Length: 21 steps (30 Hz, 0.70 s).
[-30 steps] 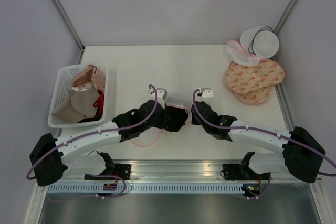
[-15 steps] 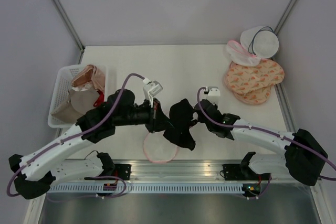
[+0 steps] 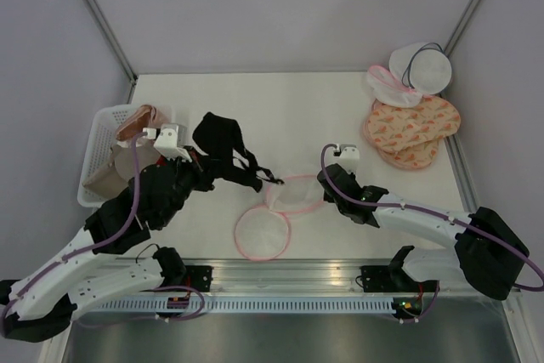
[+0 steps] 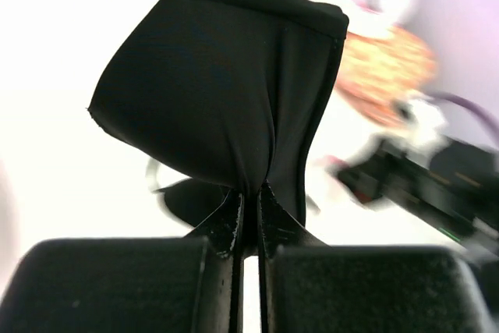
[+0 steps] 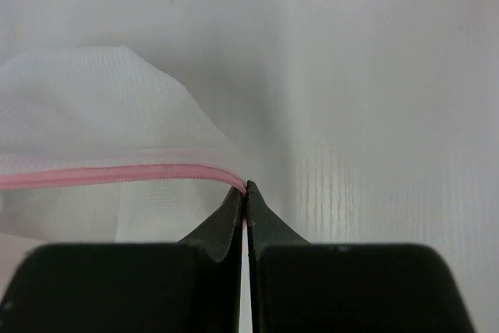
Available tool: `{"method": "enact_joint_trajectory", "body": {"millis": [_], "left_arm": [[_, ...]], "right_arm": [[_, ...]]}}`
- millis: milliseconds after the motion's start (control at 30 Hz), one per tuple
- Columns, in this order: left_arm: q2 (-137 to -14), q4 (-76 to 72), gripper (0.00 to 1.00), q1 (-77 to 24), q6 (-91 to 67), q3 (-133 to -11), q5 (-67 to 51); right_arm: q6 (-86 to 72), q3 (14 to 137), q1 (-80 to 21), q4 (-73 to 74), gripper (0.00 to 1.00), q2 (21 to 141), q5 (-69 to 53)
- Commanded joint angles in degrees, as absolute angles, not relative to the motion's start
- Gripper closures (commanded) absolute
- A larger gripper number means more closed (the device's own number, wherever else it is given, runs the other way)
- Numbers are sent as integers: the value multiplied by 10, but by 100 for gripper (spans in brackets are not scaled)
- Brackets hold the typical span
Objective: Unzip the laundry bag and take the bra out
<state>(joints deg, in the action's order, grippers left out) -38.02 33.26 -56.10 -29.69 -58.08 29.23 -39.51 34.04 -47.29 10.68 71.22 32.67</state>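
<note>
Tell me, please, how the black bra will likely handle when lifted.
Probably floppy: the bra bunches in the left gripper. Likely light, since a small pinch holds it. Its straps dangle and might snag.

The bra (image 3: 219,135) hangs left of the laundry bag (image 3: 290,195)
</note>
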Motion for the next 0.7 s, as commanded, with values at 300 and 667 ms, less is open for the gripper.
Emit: {"method": "enact_joint_trajectory", "body": {"millis": [300,667], "left_arm": [[-479,273,98,-306,-192,-629,237],[-708,259,98,95,-222,-810,45]], "right_arm": [[-382,330,-471,70,100,717,259],[-366,328,-471,50,100,719,217]]}}
